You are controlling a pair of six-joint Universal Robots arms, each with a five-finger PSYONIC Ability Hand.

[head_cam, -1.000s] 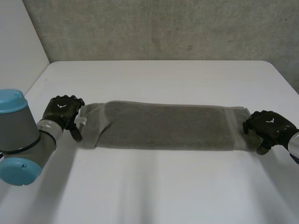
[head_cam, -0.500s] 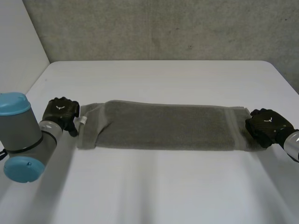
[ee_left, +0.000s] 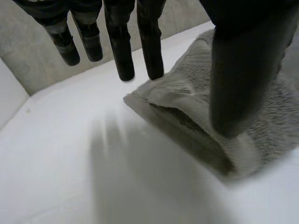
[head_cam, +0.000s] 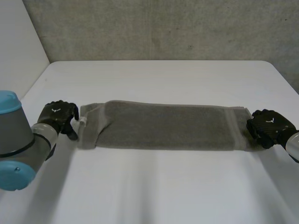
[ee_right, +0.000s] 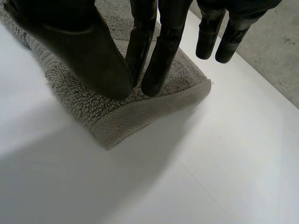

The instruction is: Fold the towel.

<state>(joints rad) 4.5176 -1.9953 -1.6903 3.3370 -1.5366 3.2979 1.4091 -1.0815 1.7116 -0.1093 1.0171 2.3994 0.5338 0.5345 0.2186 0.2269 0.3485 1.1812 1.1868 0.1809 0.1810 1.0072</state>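
Resting on towel (head_cam: 163, 126) end: right hand (head_cam: 268, 127); left hand (head_cam: 57, 115) straight-fingered at other end.

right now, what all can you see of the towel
Grey-brown terry towel, folded into a long narrow strip, flat on the white table. A woven band crosses it near one end, which the right hand rests on with thumb and fingers. The other end shows stacked layers and a small white label; the left hand has straight fingers at its corner, thumb above.

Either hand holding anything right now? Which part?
Left hand: nothing, fingers straight over the towel's left end. Right hand rests on its right end; a hold there cannot be told.
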